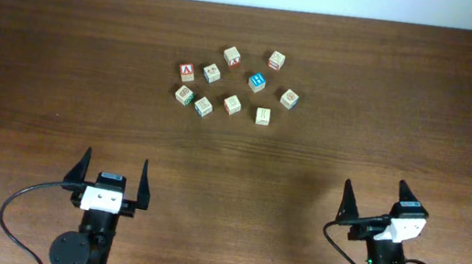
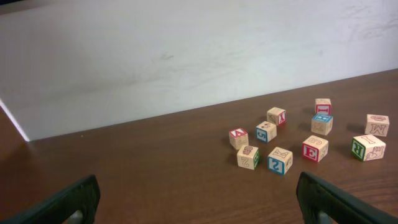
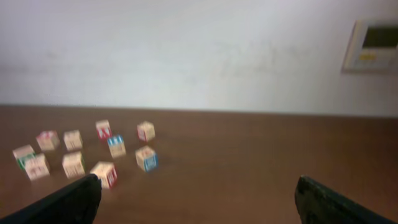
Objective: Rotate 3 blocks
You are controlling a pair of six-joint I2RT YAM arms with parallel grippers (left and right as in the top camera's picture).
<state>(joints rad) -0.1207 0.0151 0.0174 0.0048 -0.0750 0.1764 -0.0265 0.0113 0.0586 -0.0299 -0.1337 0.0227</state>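
Dark wooden table (image 1: pixel 40 77) under a pale wall (image 2: pixel 186 56), both arms moving at the near side. Look at the left gripper (image 1: pixel 116 163): fingers spread wide, nothing between them, touching nothing. Now the right gripper (image 1: pixel 375 187), same story, wide apart and empty. Well ahead, toward the far side and between the two arms, the blocks (image 1: pixel 232 104) lie in a loose cluster of ten, each flat on the table and apart from its neighbours. They're cubes, so no long side; several sit skewed to the table edge. A blue-topped cube (image 1: pixel 257 81) sits mid-cluster, a red "A" cube (image 1: pixel 187 71) at the left.
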